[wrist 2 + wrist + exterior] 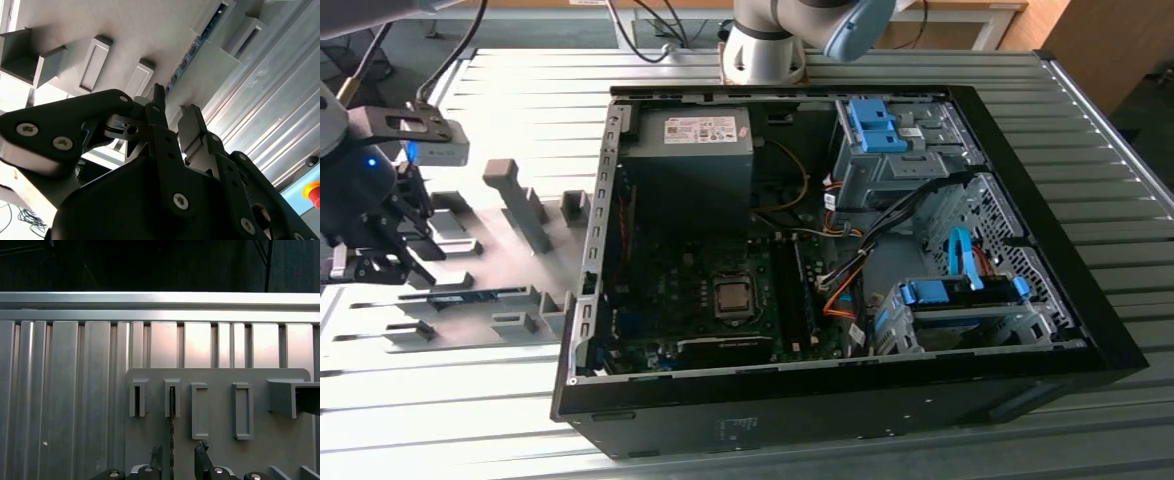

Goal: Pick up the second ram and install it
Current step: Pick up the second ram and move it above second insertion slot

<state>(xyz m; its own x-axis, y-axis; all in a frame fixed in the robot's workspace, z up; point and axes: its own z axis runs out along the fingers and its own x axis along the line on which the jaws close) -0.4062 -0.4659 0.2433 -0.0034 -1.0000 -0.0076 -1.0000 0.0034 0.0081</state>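
Note:
The second ram (464, 297) is a thin blue-green stick standing on edge in slotted grey blocks on the grey holder plate (500, 255), at the exterior view's left. My gripper (374, 265) hangs over the plate's left end, near one end of the stick. In the first wrist view the ram (172, 430) runs as a dark thin line toward my gripper (179, 456), whose fingers (201, 450) stand apart on either side of it. In the second wrist view the ram (192, 47) points into the gap of my open gripper (172, 107). Nothing is held.
The open black computer case (1067, 300) lies to the exterior view's right of the plate, with the motherboard (707, 300), its memory slots (790, 285), a power supply (687, 160) and blue drive clips (874, 125). The arm's base (767, 50) stands behind the case. Several grey blocks (242, 410) rise from the plate.

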